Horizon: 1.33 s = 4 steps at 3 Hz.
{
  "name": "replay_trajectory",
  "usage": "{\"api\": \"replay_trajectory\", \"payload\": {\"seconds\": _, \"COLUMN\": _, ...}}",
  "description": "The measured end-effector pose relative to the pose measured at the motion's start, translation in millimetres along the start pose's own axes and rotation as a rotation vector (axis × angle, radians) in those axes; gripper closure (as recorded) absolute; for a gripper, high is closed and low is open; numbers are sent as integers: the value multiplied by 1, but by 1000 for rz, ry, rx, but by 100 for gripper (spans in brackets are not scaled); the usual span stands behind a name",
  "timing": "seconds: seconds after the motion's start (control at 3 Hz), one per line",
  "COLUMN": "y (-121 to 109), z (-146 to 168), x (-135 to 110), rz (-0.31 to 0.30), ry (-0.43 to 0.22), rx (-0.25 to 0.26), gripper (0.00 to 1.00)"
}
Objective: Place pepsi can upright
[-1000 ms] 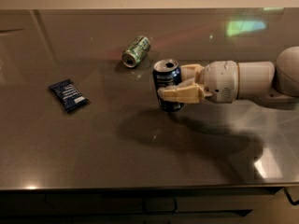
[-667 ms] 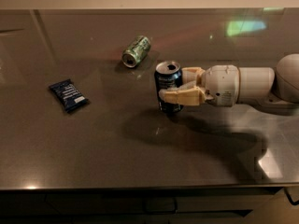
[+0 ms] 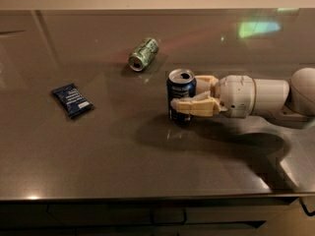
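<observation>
No writing is legible on the pepsi can (image 3: 179, 88), green can (image 3: 143, 54) or wrapper (image 3: 72, 100). The gripper (image 3: 187, 94), right of centre, is opening around the pepsi can.

One pepsi can (image 3: 180, 86) in tool (image 3: 185, 92), green can (image 3: 143, 54), wrapper (image 3: 72, 100).

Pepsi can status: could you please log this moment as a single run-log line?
pepsi can: upright | gripper: opening around pepsi can, reaching from right | green can: lying on side | snack wrapper: flat, left
</observation>
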State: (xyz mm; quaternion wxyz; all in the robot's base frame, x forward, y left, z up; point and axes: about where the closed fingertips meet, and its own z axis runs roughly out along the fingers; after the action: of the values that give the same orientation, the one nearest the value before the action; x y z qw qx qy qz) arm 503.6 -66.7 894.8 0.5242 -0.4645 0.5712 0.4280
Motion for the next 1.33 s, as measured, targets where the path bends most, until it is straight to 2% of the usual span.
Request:
{"api": "replay_trajectory", "payload": {"seconds": 0.33, "y": 1, "z": -3, "x": 4, "rz": -20, "ry": -22, "rx": -16, "gripper": 59}}
{"api": "replay_trajectory", "payload": {"seconds": 1.0, "y": 3, "z": 2, "x": 2, "rz": -21, "ry": -20, "rx": -24, "gripper": 13}}
{"api": "replay_trajectory", "payload": {"seconds": 1.33, "y": 4, "z": 4, "x": 1, "rz": -22, "ry": -20, "rx": -28, "gripper": 0}}
